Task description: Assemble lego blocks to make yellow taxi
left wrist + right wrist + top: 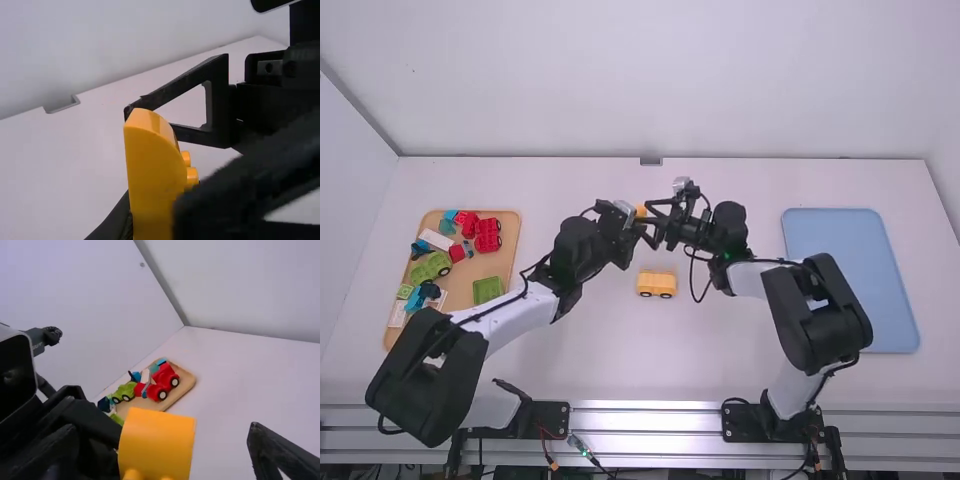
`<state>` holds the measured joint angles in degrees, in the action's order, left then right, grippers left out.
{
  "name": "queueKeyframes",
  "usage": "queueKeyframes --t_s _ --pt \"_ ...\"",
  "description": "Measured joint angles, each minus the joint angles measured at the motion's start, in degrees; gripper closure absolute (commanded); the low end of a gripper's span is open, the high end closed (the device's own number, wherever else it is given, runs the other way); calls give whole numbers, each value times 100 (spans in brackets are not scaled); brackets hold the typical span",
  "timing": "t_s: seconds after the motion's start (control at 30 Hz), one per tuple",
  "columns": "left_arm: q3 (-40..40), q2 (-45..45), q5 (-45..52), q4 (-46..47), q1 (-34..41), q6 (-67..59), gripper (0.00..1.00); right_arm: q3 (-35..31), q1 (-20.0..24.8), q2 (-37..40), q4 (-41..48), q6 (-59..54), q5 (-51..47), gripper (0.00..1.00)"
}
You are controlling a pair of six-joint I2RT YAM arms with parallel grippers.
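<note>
Locate the yellow block (152, 175) above the worktop (570, 360), near the middle between its left and right edges and on the far side of the yellow car base (657, 284). The left gripper (635, 217) pinches the block, with its rounded end and two of its studs exposed, which probably gives the other side access to it. The right gripper (649, 221) has its fingers spread, one to each side of the block; the arrangement suggests a handover or a regrip to turn the piece before fitting. The car base rests on its own, apart from both grippers, presumably to keep the assembly spot accessible. The wooden tray (508, 262) near the left edge keeps the red vehicle (488, 235) and the green vehicle (430, 267) away from the work; the blue tray (850, 280) lies near the right edge. Before releasing the left grip, you should confirm that the right fingers bear squarely on the block, since a premature release could drop or twist it
</note>
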<state>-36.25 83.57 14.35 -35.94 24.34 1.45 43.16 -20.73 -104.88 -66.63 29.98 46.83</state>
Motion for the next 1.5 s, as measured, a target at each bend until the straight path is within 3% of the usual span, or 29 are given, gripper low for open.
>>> queueKeyframes --t_s 0.07,0.3,0.43,0.67,0.87,1.0,1.1,1.17,1.2,1.23,1.3,1.33,1.37,1.5 --pt "0 0 -7 -13 0 -9 98 0 -57 0 -2 7 -160 27" --pt "0 96 -197 -131 0 -66 98 0 -114 0 22 35 -286 41" --pt "0 96 -210 -177 0 -70 98 0 -118 2 13 22 -291 54" --pt "0 96 -212 -151 118 -221 98 2 -118 0 11 33 -295 56" --pt "0 96 -201 -144 186 -282 98 0 -118 0 -15 26 -284 68" --pt "0 98 -249 -144 186 -284 98 0 -118 0 -24 15 -306 70" --pt "0 98 -289 -155 188 -278 92 2 -118 0 -28 9 -306 75" --pt "0 107 -299 -164 188 -280 82 7 -118 0 -17 4 -308 83" --pt "0 107 -302 -166 199 -282 68 9 -118 2 -13 -7 -306 84" --pt "0 107 -302 -166 210 -302 65 9 -118 0 -9 -11 -306 84" --pt "0 107 -352 -153 212 -284 12 11 -101 0 -11 -61 -310 84" --pt "0 107 -352 -153 212 -284 12 11 -101 0 -11 -61 -310 84" --pt "7 107 -391 -129 212 -282 1 13 -66 0 -9 -144 -332 85" --pt "55 107 -487 -223 212 -282 1 22 20 2 164 -337 -461 91"
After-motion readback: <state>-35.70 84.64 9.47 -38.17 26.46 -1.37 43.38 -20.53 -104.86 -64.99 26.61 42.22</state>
